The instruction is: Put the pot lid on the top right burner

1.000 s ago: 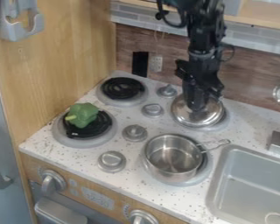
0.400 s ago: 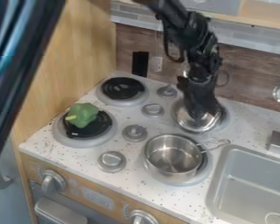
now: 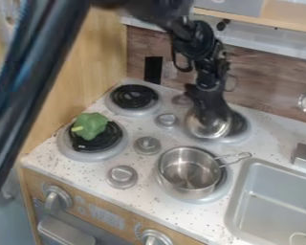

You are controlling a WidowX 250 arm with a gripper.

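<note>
The gripper (image 3: 210,115) is down at the pot lid (image 3: 198,126), over the left part of the back right burner (image 3: 240,125). Whether it grips the lid or is open cannot be told, as the contact between them is hidden.

A second ago, the lid covered nearly all the middle of that burner; now it is further left, and a dark stretch of the coil shows on its right. The gripper has shifted left along with it. The arm (image 3: 195,40), which came almost straight down from the top edge before, now slants in from the upper left.

A dark, shiny bar (image 3: 44,86), only a sliver at the upper left corner at first, now cuts across the left side of the view.

The rest matches the earlier frames: the steel pot (image 3: 189,174) stands on the front right burner (image 3: 214,195) with its handle (image 3: 237,158) pointing right toward the sink (image 3: 244,191), and the green pepper (image 3: 90,125) lies on the front left burner (image 3: 79,156).
</note>
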